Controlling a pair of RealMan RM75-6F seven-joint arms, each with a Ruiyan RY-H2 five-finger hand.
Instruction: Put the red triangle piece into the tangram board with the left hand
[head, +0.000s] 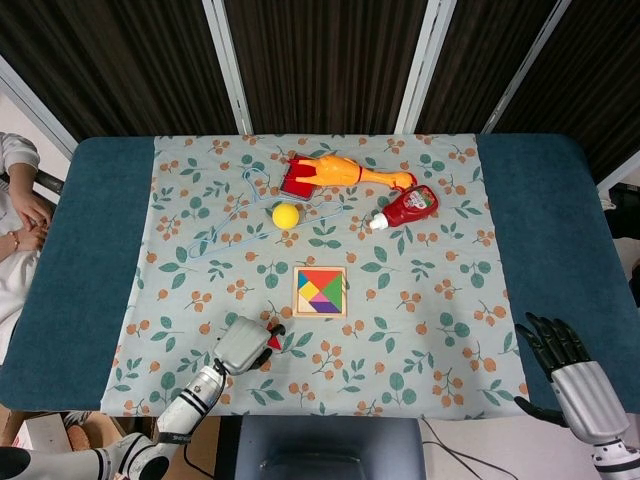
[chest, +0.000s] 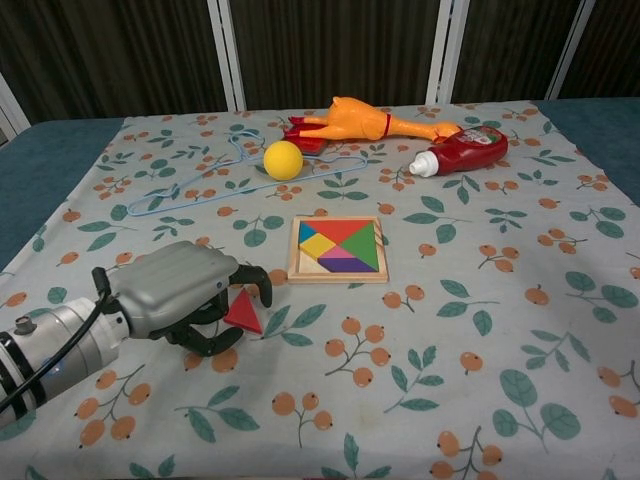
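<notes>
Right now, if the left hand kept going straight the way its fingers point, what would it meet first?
Probably the red triangle piece, lying on the cloth right at the left hand's fingertips. Beyond it sits the tangram board. Contact is unclear.

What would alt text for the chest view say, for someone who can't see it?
The robot's left hand curls beside a red triangle piece lying on a leaf-print tablecloth, short of the tangram board. Behind lie a yellow ball, blue hanger, rubber chicken and ketchup bottle.

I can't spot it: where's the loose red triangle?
In the chest view, the red triangle lies on the cloth, left of the board, beside the left hand.
</notes>
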